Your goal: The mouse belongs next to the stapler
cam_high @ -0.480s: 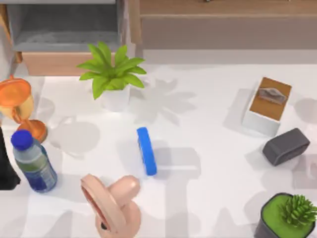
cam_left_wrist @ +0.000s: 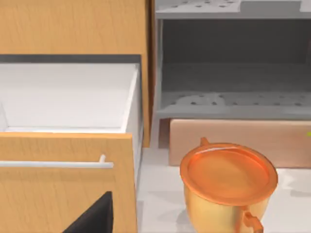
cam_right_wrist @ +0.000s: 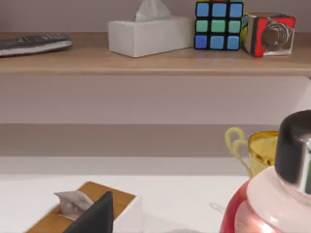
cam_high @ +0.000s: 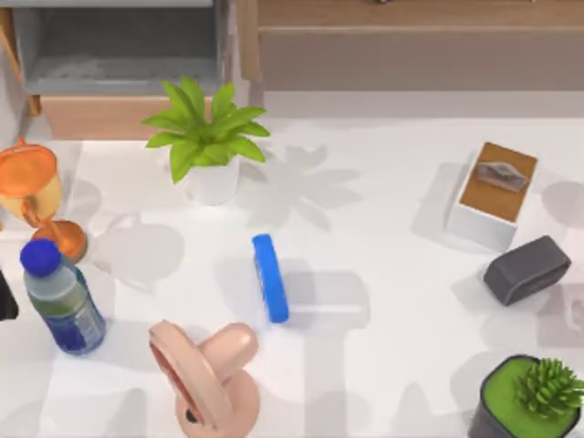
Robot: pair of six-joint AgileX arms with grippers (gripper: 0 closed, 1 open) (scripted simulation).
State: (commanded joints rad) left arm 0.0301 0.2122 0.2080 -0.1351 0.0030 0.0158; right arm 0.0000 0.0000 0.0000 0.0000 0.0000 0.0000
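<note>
The left arm sits at the table's left edge; whether its gripper is open cannot be told, and it touches nothing visible. The stapler lies well to its right, mid-table, past the water bottle.

Smooth blue plastic stapler on glossy white table; shiny orange trophy.

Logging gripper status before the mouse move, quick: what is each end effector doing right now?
Left end effector: at the table's left edge, cannot be told.
Right end effector: cannot be told.
</note>
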